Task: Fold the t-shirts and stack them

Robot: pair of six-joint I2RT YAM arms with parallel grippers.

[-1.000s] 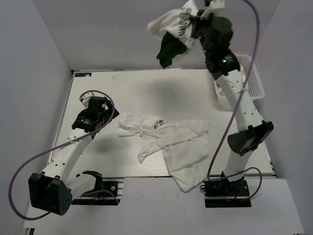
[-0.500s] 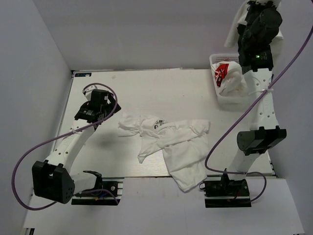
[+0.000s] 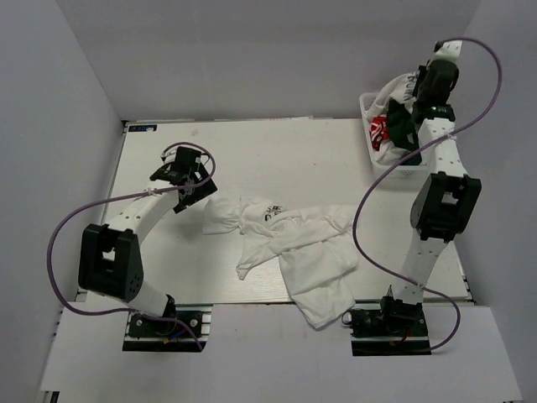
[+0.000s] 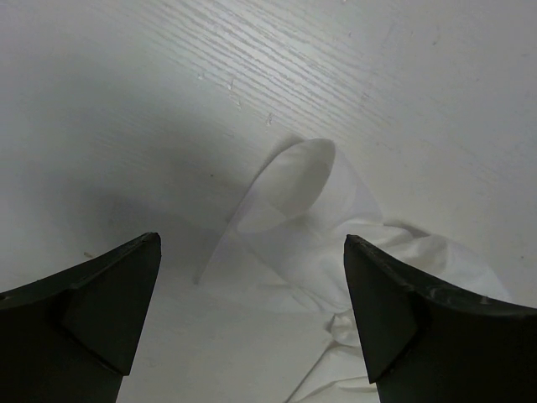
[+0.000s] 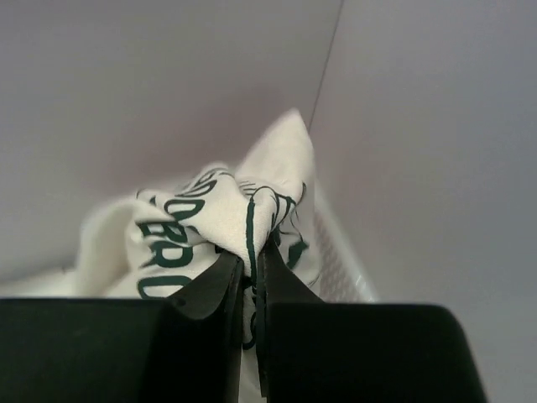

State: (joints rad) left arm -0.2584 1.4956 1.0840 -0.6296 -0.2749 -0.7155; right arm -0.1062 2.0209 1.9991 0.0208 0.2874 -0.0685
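Grey walls close round a white desk (image 3: pixel 277 151) in the top view. One white t-shirt (image 3: pixel 294 243) lies crumpled and spread at its middle, unfolded, with a small dark print near the collar. At the far right corner a white basket (image 3: pixel 390 172) holds more bunched shirts, one showing red. The right hand (image 3: pixel 415 86) hangs over it, pinching a cream shirt (image 3: pixel 394 92) with green lettering. The left hand (image 3: pixel 194 188) sits just beside the white t-shirt's left sleeve. No fold and no stack show, so I judge the task barely begun.

From the left wrist, the desk shows a fine wood-like grain. The hand's dark fingers (image 4: pixel 101 294) stand wide apart, holding nothing, above the thin, soft sleeve (image 4: pixel 294 180), whose cuff stands open in a loop.

From the right wrist, the fingers (image 5: pixel 210 290) press together on a peak of the cream shirt, a soft knit. Beside it is the basket's perforated plastic wall.
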